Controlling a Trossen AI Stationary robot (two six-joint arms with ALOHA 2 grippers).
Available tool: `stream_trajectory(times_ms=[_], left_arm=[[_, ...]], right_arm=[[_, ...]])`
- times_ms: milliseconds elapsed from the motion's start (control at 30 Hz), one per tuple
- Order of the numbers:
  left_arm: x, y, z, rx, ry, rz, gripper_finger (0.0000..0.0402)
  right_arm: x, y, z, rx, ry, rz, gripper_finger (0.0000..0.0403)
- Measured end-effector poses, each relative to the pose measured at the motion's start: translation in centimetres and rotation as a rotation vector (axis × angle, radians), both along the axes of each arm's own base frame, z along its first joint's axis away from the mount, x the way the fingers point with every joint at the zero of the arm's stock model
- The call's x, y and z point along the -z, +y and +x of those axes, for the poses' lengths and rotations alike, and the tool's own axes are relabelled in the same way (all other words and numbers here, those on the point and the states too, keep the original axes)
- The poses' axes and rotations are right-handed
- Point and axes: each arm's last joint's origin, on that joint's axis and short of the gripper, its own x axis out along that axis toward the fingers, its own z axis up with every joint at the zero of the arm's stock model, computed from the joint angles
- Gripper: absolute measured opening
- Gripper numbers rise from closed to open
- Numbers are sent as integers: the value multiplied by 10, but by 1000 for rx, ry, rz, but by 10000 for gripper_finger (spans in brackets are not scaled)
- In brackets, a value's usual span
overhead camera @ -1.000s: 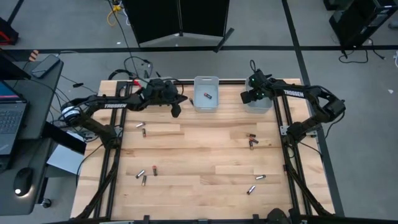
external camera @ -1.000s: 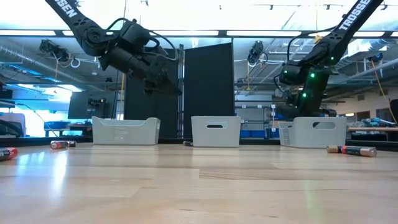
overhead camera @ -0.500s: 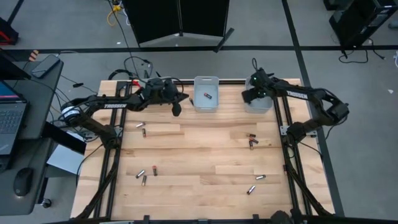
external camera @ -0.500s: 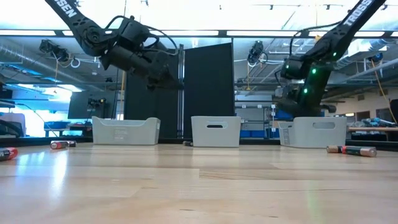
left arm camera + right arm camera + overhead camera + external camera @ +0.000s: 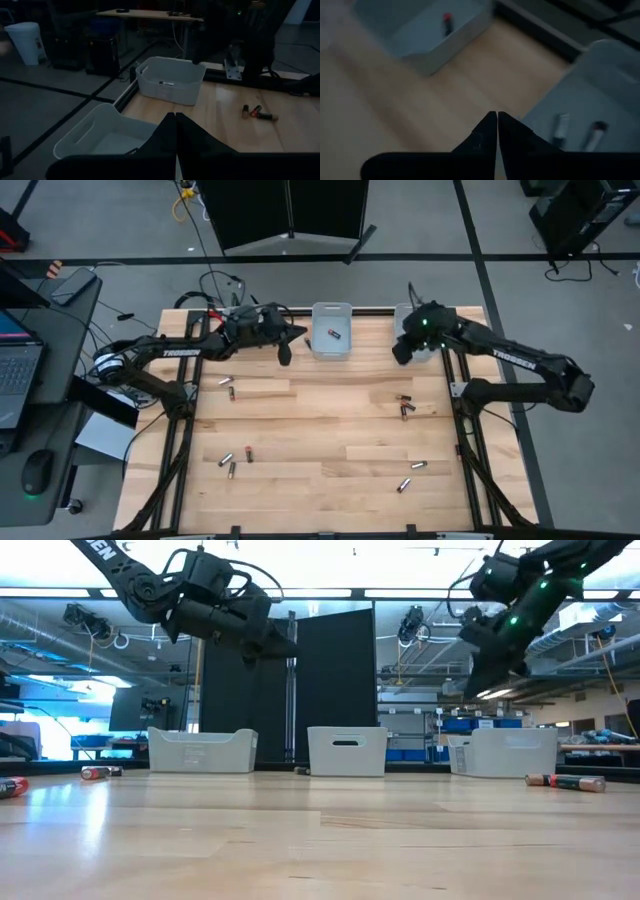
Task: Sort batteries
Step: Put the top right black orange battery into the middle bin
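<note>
Nearest the front edge of the tabletop [image 5: 320, 420], loose batteries [image 5: 228, 461] lie in scattered groups: three at front left, two [image 5: 410, 474] at front right, well apart. Farther back sit a pair at mid left [image 5: 228, 386] and three at mid right [image 5: 404, 406]. At the far edge stand three bins; the middle bin [image 5: 331, 330] holds one battery [image 5: 335, 333].

The left gripper [image 5: 283, 356] hovers between the left and middle bins, fingers together and empty. The right gripper [image 5: 399, 352] hangs by the right bin [image 5: 416, 343], fingers pressed together on nothing.

The risk, as I judge it: the cylinders can roll when nudged, so a descent slightly off-centre could push one away or knock its neighbour, since most lie just beside another.

The right wrist view shows two batteries [image 5: 561, 127] inside the right bin, which the high view hides beneath the arm. The low view shows both grippers raised well above the bins, which the high view cannot.
</note>
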Motion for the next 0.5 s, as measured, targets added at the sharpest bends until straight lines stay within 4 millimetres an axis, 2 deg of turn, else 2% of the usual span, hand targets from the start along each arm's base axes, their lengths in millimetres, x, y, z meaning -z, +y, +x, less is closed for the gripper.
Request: stream_trajectory(times_ms=[233, 500], left_arm=[[0, -3, 2, 12, 2, 5, 5], [0, -3, 1, 11, 5, 1, 5]], right_arm=[[4, 34, 8, -156, 67, 91, 11], [12, 71, 10, -268, 162, 257, 72]])
